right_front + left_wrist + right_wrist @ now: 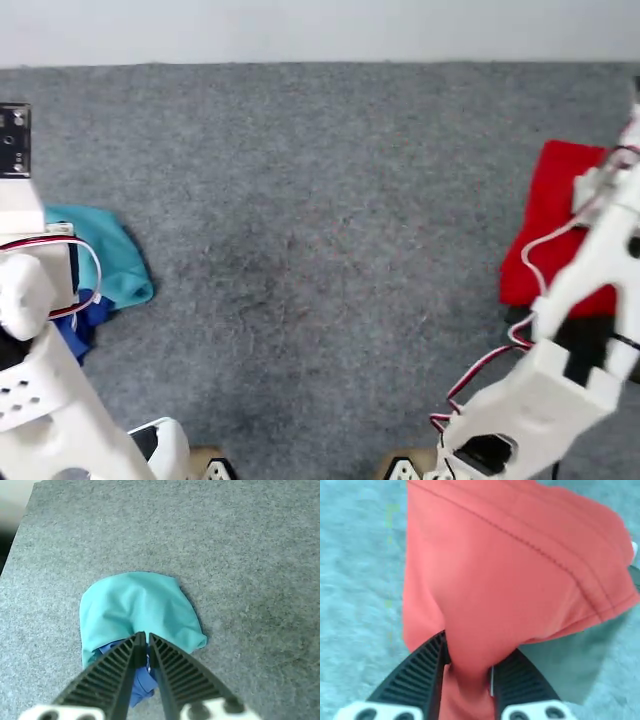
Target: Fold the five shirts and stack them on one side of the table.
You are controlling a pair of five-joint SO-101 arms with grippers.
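A teal shirt (112, 255) lies bunched at the table's left edge on top of a blue shirt (85, 322). In the left wrist view my left gripper (143, 638) hovers well above the near edge of the teal shirt (137, 607). Its fingers are shut with nothing between them, and the blue shirt (142, 682) peeks out beneath. At the table's right edge lies a red shirt (555, 225). My right gripper (468, 656) is shut on a fold of the red shirt (510, 570), which bulges up in front of the fingers.
The grey felt table top (320, 200) stretches bare between the two piles. A dark shadow (585, 345) lies under the red shirt's near edge, partly behind the right arm (560, 370). The table's far edge meets a white wall (320, 30).
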